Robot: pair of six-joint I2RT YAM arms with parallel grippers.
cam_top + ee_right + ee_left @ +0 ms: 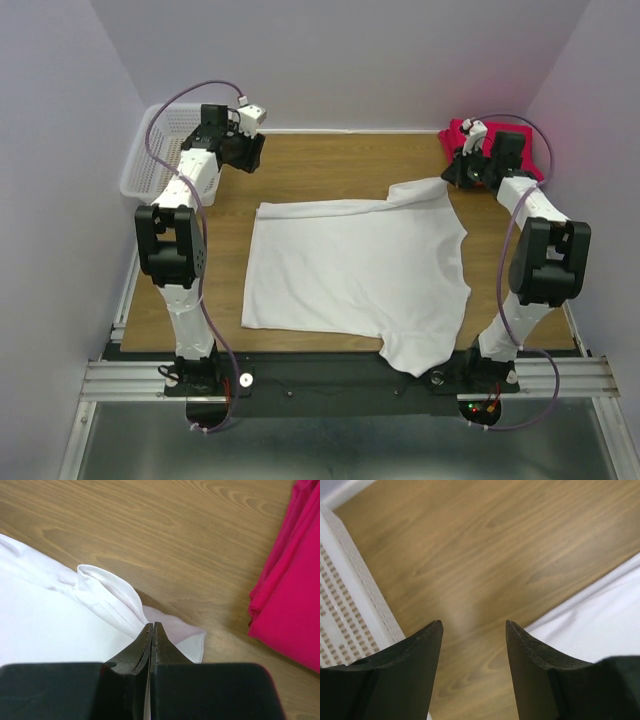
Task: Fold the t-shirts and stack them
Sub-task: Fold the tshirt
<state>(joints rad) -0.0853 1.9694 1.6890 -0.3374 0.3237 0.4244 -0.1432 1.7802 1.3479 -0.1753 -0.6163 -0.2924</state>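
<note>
A white t-shirt lies spread flat across the middle of the wooden table, with one sleeve hanging over the near edge. My right gripper is at the shirt's far right sleeve, and in the right wrist view it is shut with a bunched fold of the white t-shirt drawn up to its tips. Folded red t-shirts sit in the far right corner behind that arm, and the right wrist view shows them as bright pink-red t-shirts. My left gripper stands open over bare wood, with the shirt's edge to its right.
A white plastic lattice basket stands at the far left corner, close beside the left gripper; its wall fills the left of the left wrist view. White walls enclose the table on three sides.
</note>
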